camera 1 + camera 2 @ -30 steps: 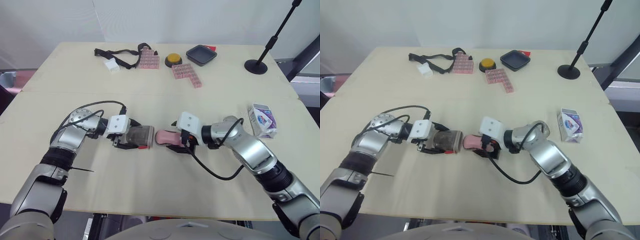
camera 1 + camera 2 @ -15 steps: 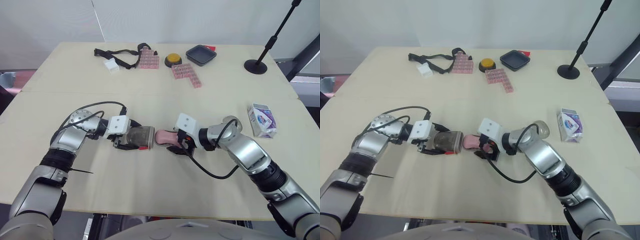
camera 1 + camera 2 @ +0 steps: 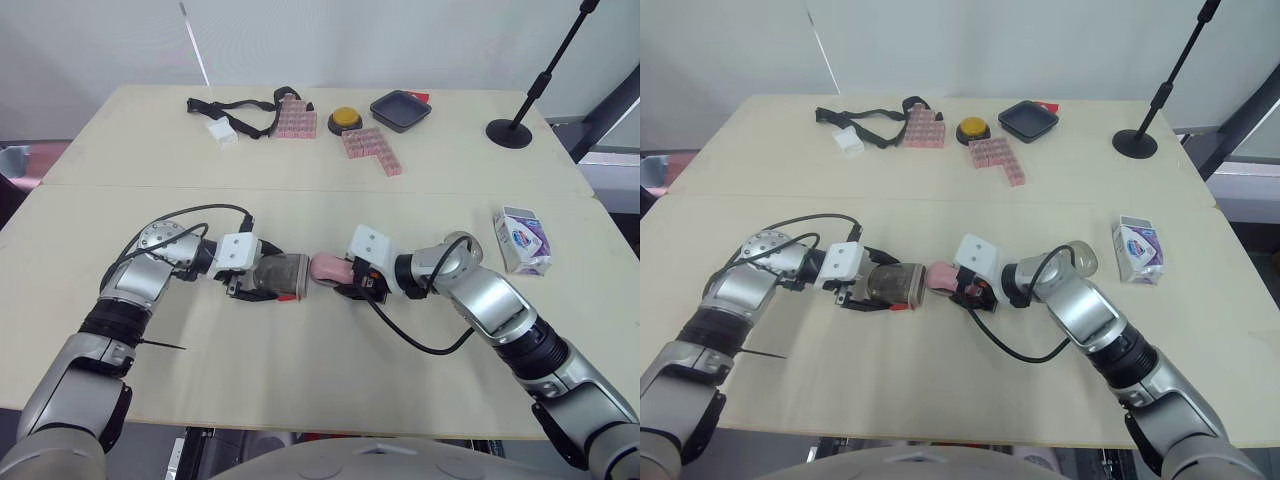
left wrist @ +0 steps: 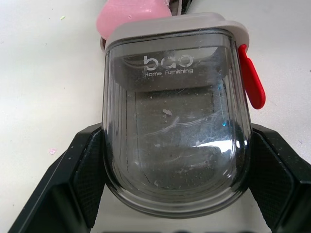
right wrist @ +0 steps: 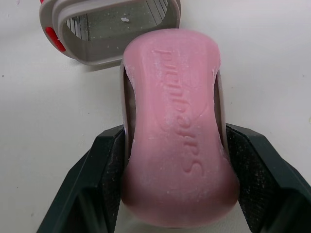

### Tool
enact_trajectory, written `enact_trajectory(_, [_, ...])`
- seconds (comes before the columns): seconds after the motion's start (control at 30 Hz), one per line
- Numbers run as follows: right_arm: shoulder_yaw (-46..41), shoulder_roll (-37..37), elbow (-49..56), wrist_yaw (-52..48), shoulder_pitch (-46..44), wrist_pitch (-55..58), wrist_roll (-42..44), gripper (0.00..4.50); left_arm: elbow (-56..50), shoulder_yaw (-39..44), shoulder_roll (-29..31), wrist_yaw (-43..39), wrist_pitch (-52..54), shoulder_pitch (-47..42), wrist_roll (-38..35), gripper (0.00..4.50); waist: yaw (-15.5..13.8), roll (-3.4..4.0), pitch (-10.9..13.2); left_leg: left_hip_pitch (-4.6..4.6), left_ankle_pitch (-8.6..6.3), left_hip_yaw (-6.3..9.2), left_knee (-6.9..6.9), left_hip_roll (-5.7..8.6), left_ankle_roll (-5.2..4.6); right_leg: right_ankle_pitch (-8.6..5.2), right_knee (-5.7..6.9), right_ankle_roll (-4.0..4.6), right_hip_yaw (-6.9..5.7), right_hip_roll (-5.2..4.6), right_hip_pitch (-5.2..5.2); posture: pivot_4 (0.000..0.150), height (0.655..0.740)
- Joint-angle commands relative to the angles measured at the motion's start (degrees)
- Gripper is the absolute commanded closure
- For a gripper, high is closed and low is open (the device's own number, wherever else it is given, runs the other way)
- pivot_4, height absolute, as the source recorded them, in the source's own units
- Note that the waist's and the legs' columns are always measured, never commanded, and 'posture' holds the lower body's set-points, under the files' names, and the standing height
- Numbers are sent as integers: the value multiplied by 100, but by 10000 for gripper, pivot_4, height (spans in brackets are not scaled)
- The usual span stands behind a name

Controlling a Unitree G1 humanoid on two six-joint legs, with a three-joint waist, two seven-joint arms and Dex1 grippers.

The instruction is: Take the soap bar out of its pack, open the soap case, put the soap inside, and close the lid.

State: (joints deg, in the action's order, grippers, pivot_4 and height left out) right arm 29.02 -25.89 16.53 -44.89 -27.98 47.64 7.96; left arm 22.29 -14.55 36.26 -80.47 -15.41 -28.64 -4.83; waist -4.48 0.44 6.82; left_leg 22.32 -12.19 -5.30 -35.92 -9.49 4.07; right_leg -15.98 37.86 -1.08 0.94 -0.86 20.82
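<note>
While the left claw (image 4: 176,150) is squeezing the see-through soap case (image 3: 283,274) from both sides, the case is lying on its side on the table (image 3: 300,380). Its open mouth is facing the right claw (image 5: 177,155). The right claw is pinching the pink soap bar (image 3: 324,266), which is sitting on a grey tray (image 5: 125,104). Its black fingers are pressing in on the two long sides of the soap and tray. The tip of the soap is sitting just beside the mouth of the case, and I cannot tell if they are touching. A red clip (image 4: 251,80) is sticking out at the rim of the case. The soap pack (image 3: 522,241) is sitting well apart, near the table's right edge.
</note>
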Motion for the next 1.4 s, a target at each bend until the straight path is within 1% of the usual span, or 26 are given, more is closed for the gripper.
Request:
enact_trajectory(0.03, [51, -132, -17, -164, -58, -179, -41, 19495, -100, 96, 78, 11, -5, 12, -86, 10325, -2, 0, 0, 0, 0, 0, 0, 0, 0, 0, 0, 0, 0, 0, 0, 1500, 7400])
enact_trajectory(0.17, [-65, -545, 147, -543, -150, -565, -40, 19496, -47, 94, 11, 55, 6, -16, -95, 10325, -20, 0, 0, 4, 0, 0, 0, 1, 0, 0, -2, 0, 0, 0, 1, 1500, 7400])
enact_trajectory(0.27, [-146, -1064, 302, -1034, -260, -950, -12, 19496, -61, 68, -122, 108, 24, -33, -133, 10325, -32, 3, 2, 7, 0, 0, -1, 2, -1, 1, -4, -1, 0, -2, 1, 1500, 7400])
enact_trajectory(0.37, [-208, -1398, 337, -1340, -347, -1152, 14, 19496, -124, 43, -292, 163, 72, -57, -170, 10325, -17, 3, 3, 7, 0, 0, -1, 1, -1, 1, -4, -1, 0, -1, 1, 1500, 7400])
enact_trajectory(0.5, [-229, -1620, 308, -1606, -422, -1189, 26, 19496, -270, 10, -617, 291, 254, -82, -209, 10325, -13, 3, 3, 8, 0, 0, -1, -1, -1, 1, -3, -1, -1, 1, 1, 1500, 7400])
enact_trajectory(0.6, [-201, -1641, 262, -1647, -439, -1228, -47, 19496, -385, -32, -803, 343, 333, -48, -211, 10325, -9, 3, 3, 9, 0, 0, -1, -1, -1, 1, -3, -1, 0, 2, 2, 1500, 7400])
enact_trajectory(0.73, [-199, -1554, 219, -1590, -411, -1168, -80, 19496, -554, -43, -892, 377, 420, 5, -206, 10325, -11, 3, 3, 9, 0, 0, -1, -2, -2, 1, -3, -1, 0, 2, 3, 1500, 7400])
enact_trajectory(0.97, [-106, -1363, 175, -1536, -481, -1084, -155, 19496, -726, -97, -921, 376, 467, 81, -233, 10325, -19, 3, 3, 11, 0, 0, -1, -2, -2, 0, -3, -1, 0, 2, 5, 1500, 7400])
enact_trajectory(1.2, [84, -1395, 100, -1661, -616, -1185, -367, 19496, -715, -107, -953, 390, 474, 24, -221, 10325, -12, 3, 3, 11, 1, 0, -2, -1, -3, 0, -1, 0, 1, 1, 6, 1500, 7400])
enact_trajectory(1.4, [213, -1288, 214, -1716, -887, -747, -403, 19496, -749, -184, -1095, 490, 519, -43, -193, 10325, -13, 4, 4, 11, 1, -1, -2, -1, -3, 0, 1, 0, 1, 1, 7, 1500, 7400])
